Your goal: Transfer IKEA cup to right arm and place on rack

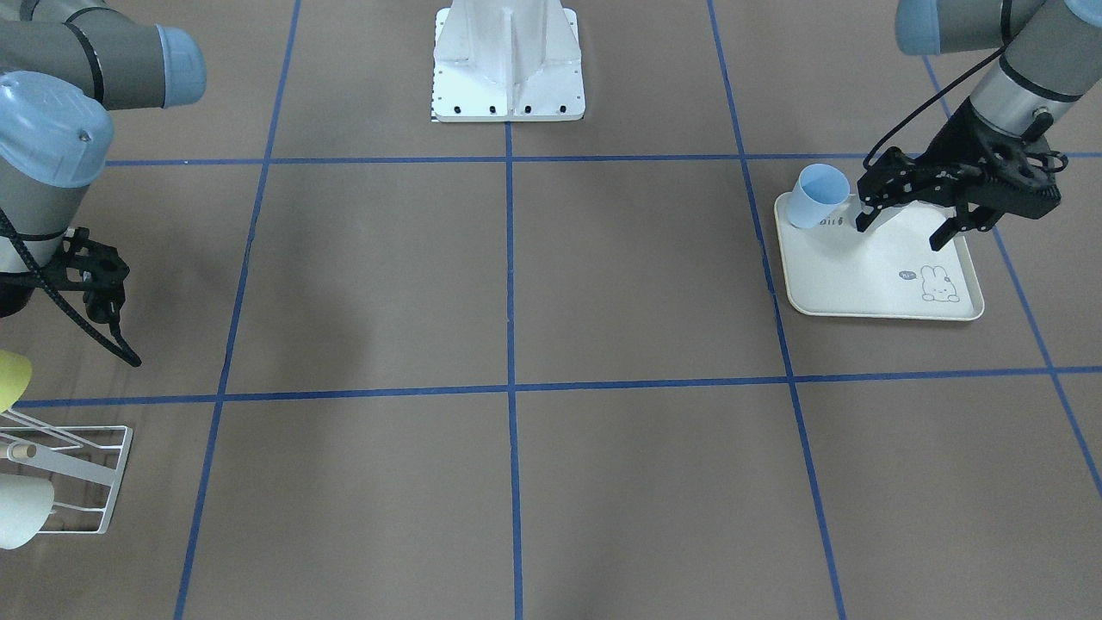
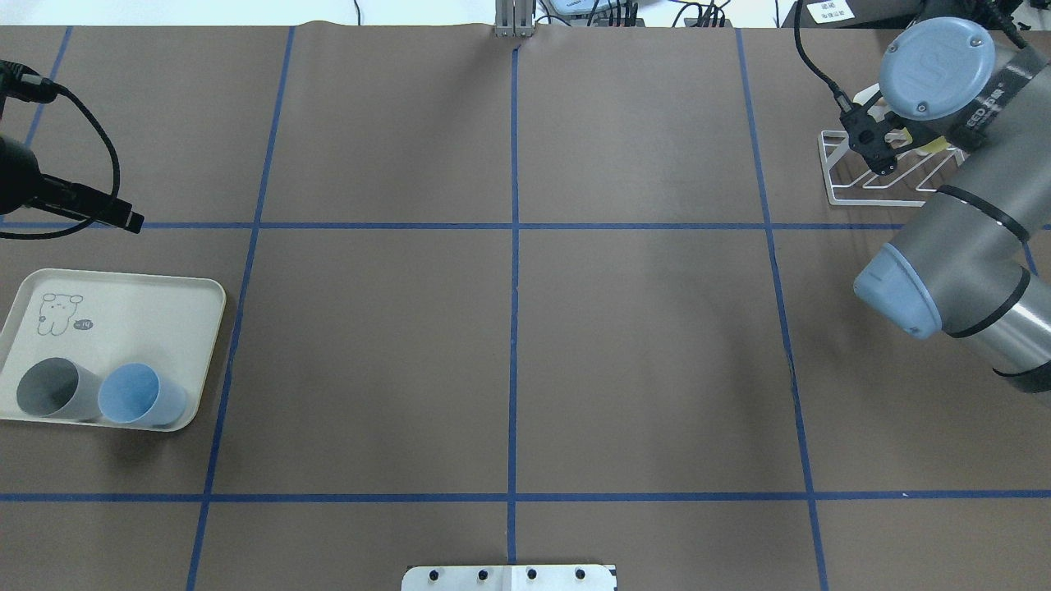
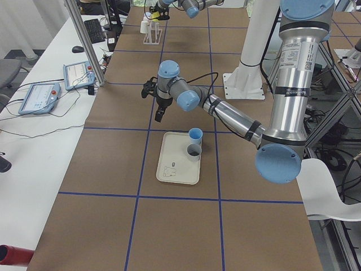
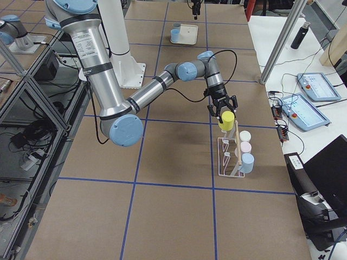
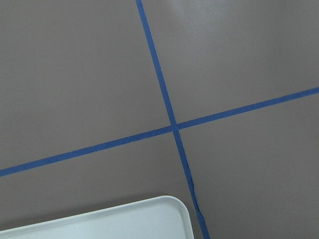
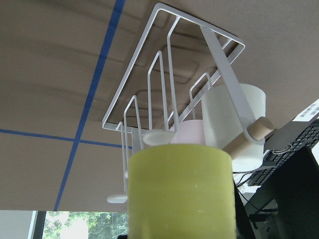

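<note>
Table (image 2: 525,345): grey cup (image 2: 49,390) beside blue cup (image 2: 135,396), tray (image 2: 139,316).

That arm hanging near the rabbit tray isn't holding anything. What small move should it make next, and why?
Probably move the left gripper over the tray and lower it toward the blue cup. Its jaws stand open and empty, its wrist view shows only the tray's corner, and the blue cup and a grey cup wait on the tray, not yet grasped.
</note>
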`<state>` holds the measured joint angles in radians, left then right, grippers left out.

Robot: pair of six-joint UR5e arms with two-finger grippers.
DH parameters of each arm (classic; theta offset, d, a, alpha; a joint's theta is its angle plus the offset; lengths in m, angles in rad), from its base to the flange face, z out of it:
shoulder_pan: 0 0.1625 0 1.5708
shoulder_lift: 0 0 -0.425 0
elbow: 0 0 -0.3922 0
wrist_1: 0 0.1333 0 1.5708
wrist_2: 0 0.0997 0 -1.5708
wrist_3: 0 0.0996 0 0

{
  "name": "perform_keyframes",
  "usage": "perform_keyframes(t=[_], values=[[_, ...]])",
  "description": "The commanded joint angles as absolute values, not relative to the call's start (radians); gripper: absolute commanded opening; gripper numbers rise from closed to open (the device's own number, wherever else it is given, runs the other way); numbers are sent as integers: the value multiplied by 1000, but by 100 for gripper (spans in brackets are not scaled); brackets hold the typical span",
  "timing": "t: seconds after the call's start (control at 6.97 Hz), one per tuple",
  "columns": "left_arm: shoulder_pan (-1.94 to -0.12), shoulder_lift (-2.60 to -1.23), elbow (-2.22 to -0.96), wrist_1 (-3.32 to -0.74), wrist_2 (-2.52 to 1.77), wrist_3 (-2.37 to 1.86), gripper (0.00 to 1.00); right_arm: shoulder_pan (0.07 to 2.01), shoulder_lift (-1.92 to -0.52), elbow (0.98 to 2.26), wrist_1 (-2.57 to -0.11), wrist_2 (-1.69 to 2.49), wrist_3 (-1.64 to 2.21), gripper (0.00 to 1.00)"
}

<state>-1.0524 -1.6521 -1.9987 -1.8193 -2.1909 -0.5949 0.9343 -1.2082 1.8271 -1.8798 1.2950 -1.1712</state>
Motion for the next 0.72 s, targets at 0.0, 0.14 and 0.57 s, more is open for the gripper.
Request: perform_keyframes(t=[0.0,0.14,0.57], values=[[-1052,-1652,-1999,-1819,-2191,-595,100,934,-1207,1806,-1873,1296,-1170,46],[-1051,-1654,-1999,-1819,-2192,-597,100,930,-1209,1804,-1873,1296,-1170,49],[-1051,-1654,-1999,-1819,-2191,-597,100,914,-1209,1749,-1815,1296,-1175,65]])
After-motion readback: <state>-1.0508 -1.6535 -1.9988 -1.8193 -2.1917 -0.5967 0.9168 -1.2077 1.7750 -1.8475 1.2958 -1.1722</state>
